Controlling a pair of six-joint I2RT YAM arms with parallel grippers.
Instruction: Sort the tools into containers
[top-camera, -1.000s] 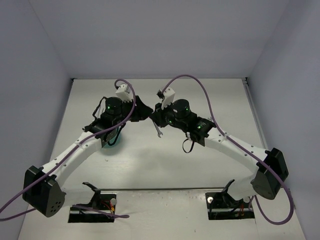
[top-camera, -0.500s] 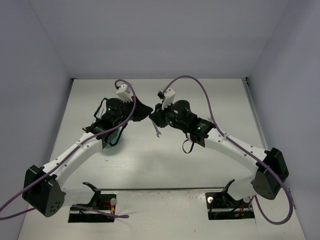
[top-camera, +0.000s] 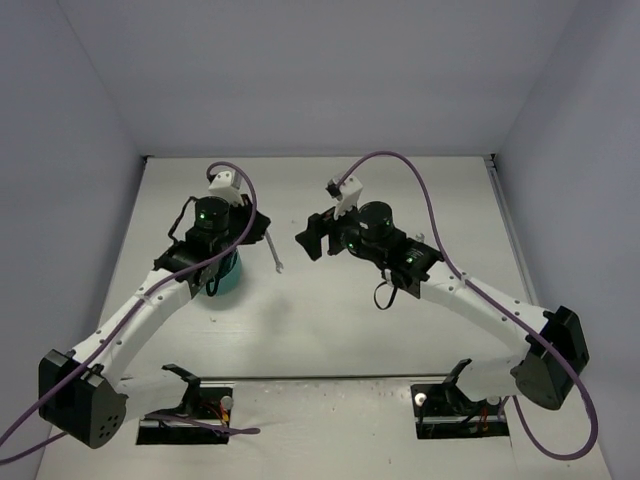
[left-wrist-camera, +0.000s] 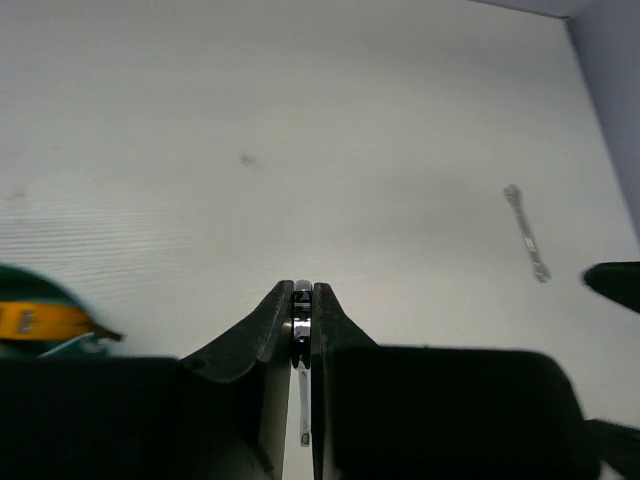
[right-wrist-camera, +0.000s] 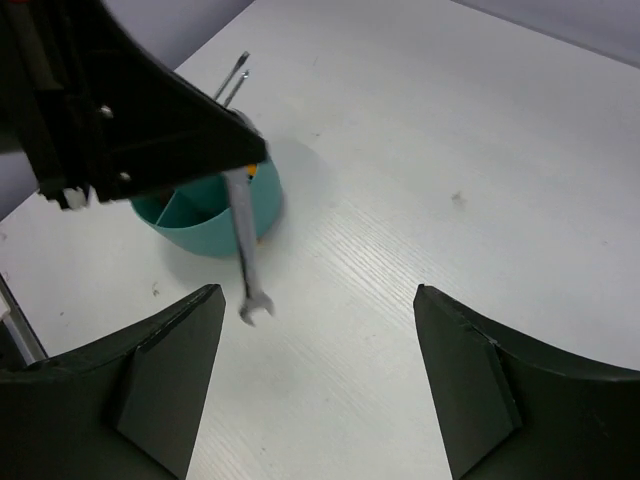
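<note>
wrench — small, silver, open-ended, hanging nearly straight down from the left gripper, whose jaws are clenched on its upper end. it is in the air just right of the teal bowl, not over it, with its lower end clear of the table. right gripper stands released, jaws wide, nothing between them, near the wrench on its right.

handling, as a judgement: thin stiff steel, light, smooth plating. it is likely to pivot or slide in a pinch taken at one end, which is how it is pinched now. a hold across the flat of the shank near the middle would serve you better; as it hangs, move slowly so it does not swing. not fragile. a drop would cost you only a re-pick flat off the table, awkward for something this thin.

bowl: low wall, inner dividers, two thin screwdriver shafts sticking up out of it, an orange handle showing inside. keep the wrench clear of those shafts when you lower it.

second wrench lies flat on the table, well right of the bowl.

surface: white, matt, faint grain, level. room: plain pale walls on three sides, and both arms close together mid-table — little space between them.
</note>
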